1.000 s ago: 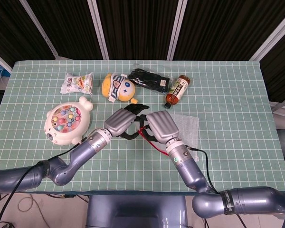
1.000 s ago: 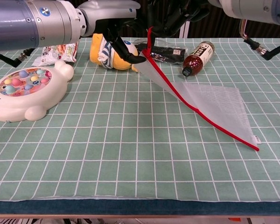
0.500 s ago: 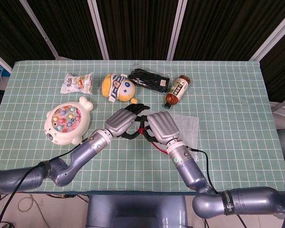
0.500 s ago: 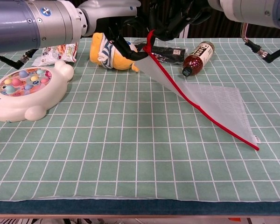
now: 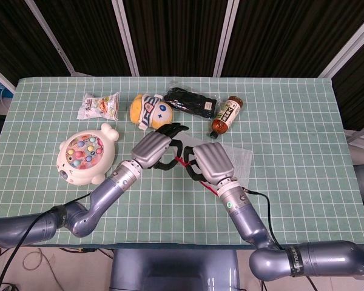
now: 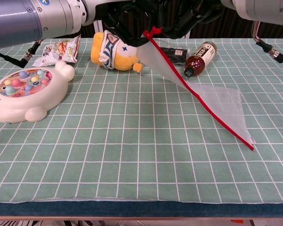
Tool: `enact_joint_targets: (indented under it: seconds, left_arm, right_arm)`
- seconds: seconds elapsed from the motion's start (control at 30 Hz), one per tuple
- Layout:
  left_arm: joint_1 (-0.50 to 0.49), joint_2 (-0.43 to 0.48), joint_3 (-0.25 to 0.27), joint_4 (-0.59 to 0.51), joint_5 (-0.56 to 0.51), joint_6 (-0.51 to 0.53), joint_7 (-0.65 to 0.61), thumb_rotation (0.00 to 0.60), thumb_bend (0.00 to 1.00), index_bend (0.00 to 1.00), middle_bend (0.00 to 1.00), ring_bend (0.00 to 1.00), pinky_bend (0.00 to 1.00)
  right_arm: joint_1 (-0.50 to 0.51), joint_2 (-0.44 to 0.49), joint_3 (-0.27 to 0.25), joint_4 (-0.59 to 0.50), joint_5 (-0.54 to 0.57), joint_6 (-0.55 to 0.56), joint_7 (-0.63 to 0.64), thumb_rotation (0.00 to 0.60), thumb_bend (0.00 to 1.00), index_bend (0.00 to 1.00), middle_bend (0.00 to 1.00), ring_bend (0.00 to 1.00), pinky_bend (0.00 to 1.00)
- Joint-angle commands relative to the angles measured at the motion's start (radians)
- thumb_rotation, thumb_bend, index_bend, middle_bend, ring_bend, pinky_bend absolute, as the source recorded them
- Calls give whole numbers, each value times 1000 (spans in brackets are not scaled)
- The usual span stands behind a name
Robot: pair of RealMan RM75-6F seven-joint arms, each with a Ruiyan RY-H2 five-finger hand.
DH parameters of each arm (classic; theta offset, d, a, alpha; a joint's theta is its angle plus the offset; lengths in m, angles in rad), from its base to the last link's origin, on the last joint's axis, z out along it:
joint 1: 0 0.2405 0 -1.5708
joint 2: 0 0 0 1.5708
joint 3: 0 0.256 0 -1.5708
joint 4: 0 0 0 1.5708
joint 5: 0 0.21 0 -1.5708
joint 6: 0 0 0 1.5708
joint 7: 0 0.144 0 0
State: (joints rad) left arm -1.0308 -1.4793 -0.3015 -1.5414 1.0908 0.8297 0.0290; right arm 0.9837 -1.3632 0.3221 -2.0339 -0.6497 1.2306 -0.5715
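A white mesh bag (image 6: pixel 217 101) with a red edge hangs from both hands, its far end still lying on the table; it is partly visible as the mesh bag (image 5: pixel 239 159) in the head view. My left hand (image 5: pixel 150 149) and right hand (image 5: pixel 210 162) meet over the table's middle and both pinch the bag's top edge (image 6: pixel 153 34). In the chest view the left hand (image 6: pixel 120 16) and right hand (image 6: pixel 184 16) sit at the top of the frame. Just behind them lies a yellow plush toy (image 5: pixel 150 112).
A white fishing-game toy (image 5: pixel 85 156) sits at the left. A snack packet (image 5: pixel 99 105), a black packet (image 5: pixel 190 100) and a brown bottle (image 5: pixel 226 114) lie along the back. The green checked cloth (image 6: pixel 132 155) covers the table.
My left hand shifted slightly away from me, keeping the bag's red-edged mouth raised. More of the mesh came off the table and its far corner slid inward.
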Motion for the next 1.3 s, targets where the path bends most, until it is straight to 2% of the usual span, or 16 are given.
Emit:
enact_joint_targets:
  seconds: [0.03,0.5,0.93,1.3]
  left_arm:
    - [0,0,-6,0,-6,8,8,600,398,603,105,0,98]
    - [4,3,-28,-14,-34,26,1,600,399,603,104,0,98]
    - [6,2,-49,-10,-32,46,-21,600,399,604,105,0,98]
    - [-5,-42,-74,4,-48,72,-34,600,399,604,105,0,98]
  right_arm:
    - [-6,3,-1,-5,3,1,8,600,667,708,1000,1000,992]
    - [-50,35,15,-35,31,8,78,600,669,712,1000,1000,992]
    - [-89,70,50,-43,91,-33,188,600,673,716,1000,1000,992]
    - [-102,79,95,-56,131,-62,280,600,681,720,1000,1000,992]
